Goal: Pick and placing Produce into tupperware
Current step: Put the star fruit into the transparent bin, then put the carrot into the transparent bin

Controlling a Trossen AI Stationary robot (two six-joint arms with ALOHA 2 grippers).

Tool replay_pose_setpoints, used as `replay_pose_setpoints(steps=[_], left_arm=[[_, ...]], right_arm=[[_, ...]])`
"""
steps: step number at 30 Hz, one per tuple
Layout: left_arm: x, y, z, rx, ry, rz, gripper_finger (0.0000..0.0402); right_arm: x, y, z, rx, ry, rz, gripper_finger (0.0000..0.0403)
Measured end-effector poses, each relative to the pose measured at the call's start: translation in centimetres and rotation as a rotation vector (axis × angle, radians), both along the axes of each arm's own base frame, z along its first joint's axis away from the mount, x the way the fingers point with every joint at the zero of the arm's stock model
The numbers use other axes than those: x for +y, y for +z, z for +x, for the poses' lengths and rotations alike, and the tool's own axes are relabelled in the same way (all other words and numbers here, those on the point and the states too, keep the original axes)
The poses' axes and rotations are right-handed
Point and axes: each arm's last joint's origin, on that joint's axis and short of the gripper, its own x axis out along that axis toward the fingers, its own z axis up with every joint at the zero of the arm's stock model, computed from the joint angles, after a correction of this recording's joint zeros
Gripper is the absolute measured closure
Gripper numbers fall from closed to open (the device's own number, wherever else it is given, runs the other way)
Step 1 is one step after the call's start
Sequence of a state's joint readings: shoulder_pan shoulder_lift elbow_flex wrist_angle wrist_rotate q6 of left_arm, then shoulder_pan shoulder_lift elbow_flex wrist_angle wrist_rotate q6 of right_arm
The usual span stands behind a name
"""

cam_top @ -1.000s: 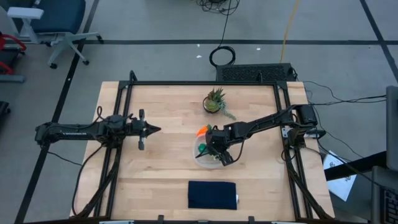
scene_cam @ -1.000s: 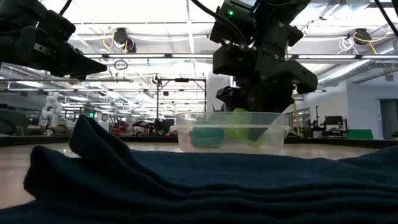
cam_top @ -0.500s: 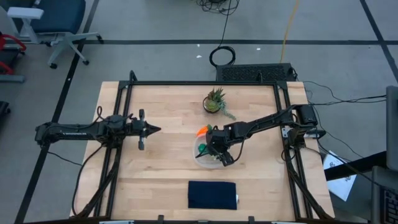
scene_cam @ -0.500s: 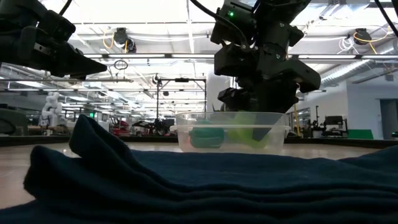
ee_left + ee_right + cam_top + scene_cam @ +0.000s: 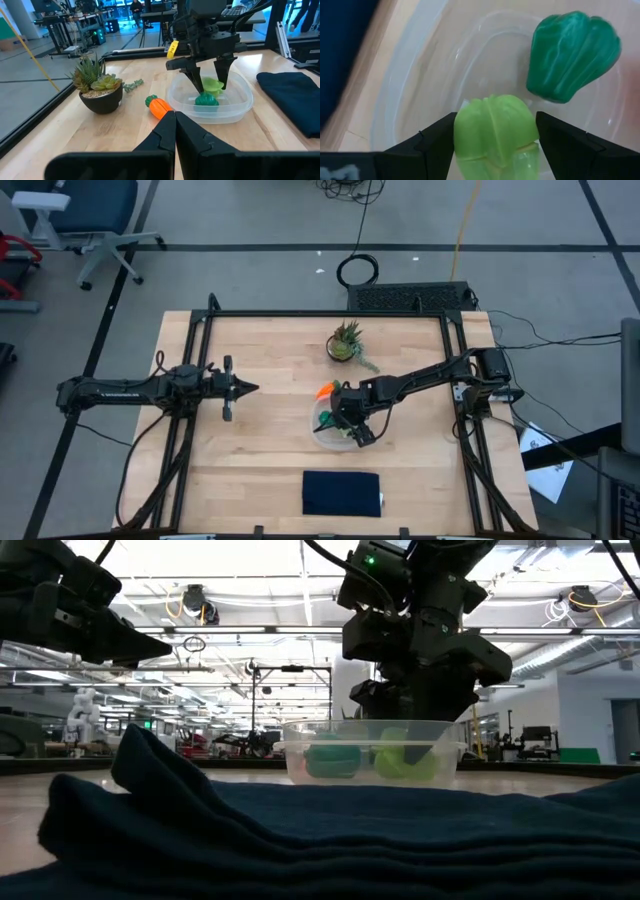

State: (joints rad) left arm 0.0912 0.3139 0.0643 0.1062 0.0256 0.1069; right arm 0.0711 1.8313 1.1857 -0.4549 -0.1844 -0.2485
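The clear tupperware [image 5: 322, 440] [image 5: 240, 107] sits right of the table's middle. Inside it lie the dark green lump [image 5: 572, 50] [image 5: 332, 758] and the light yellow-green leaf piece [image 5: 492, 127] [image 5: 405, 762], both resting on the container's floor. My right gripper [image 5: 340, 420] [image 5: 495, 145] points down into the container. It is open, with one finger on either side of the leaf piece. The orange carrot [image 5: 325, 392] [image 5: 159, 106] lies on the wood just outside the container's far-left rim. My left gripper [image 5: 250, 388] [image 5: 175, 117] hovers shut over the table's left half.
A spiky potted plant [image 5: 345, 343] [image 5: 97, 90] stands beyond the container, with a small grey-green sprig [image 5: 131, 85] beside it. A dark navy cloth [image 5: 342, 492] [image 5: 300, 830] lies near the table's near edge. Bare wood stretches between the two arms.
The light green leaf piece has come down from about rim height between the right fingers to the container's floor, beside the dark green lump. The right gripper has stayed over the container.
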Motion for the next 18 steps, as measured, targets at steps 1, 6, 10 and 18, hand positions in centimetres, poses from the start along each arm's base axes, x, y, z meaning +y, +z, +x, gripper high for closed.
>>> replay_pose_setpoints(steps=[1,6,10,18], left_arm=[[0.0,0.0,0.0,0.000,0.000,0.000,0.0396],[0.0,0.0,0.0,0.000,0.000,0.000,0.0396],[0.0,0.0,0.0,0.000,0.000,0.001,0.0396],[0.0,0.0,0.0,0.003,0.000,0.002,0.0396]], right_arm=[[0.0,0.1,0.1,-0.001,0.001,0.000,0.0144],[0.0,1.1,0.3,0.019,0.007,-0.006,0.0144],[-0.1,1.9,0.5,0.023,0.017,-0.046,0.0144],[-0.2,4.0,0.3,-0.033,0.022,-0.070,0.0145]])
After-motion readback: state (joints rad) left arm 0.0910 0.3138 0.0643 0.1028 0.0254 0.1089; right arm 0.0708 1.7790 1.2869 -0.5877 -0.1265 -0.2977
